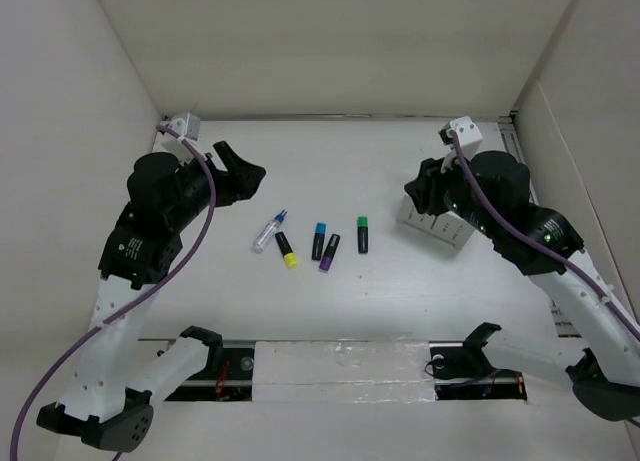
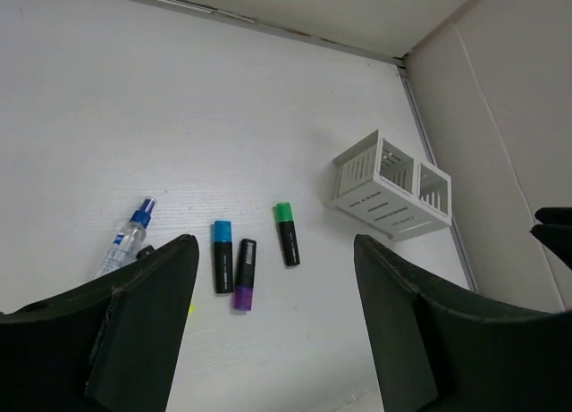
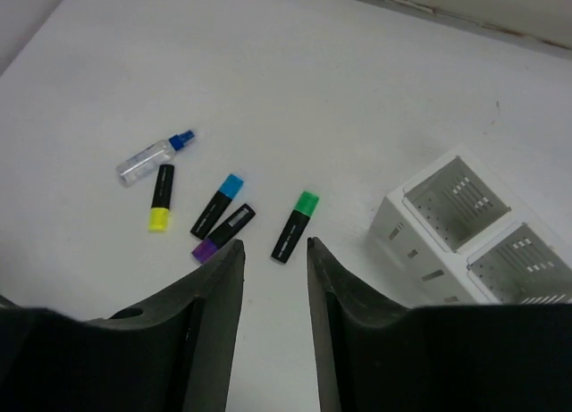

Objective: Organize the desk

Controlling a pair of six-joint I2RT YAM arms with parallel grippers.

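Both claws hang over the table, which lies beneath them and runs ahead to the back wall. Neither holds anything: the right claw has its jaws part open with a narrow gap, and the left claw has its jaws part open with a wider gap. The step is probably to fetch a marker for the holder, which sits below and just right of the right claw. The green marker lies nearest, just ahead of the tips. To do it well, the jaws should straddle the marker's narrow width, not its length, and come straight down so its neighbours stay put. Further ahead and to the left lie the purple marker, the blue marker and the yellow marker, with the bottle farthest. That makes four markers, one bottle and one holder showing two compartments.
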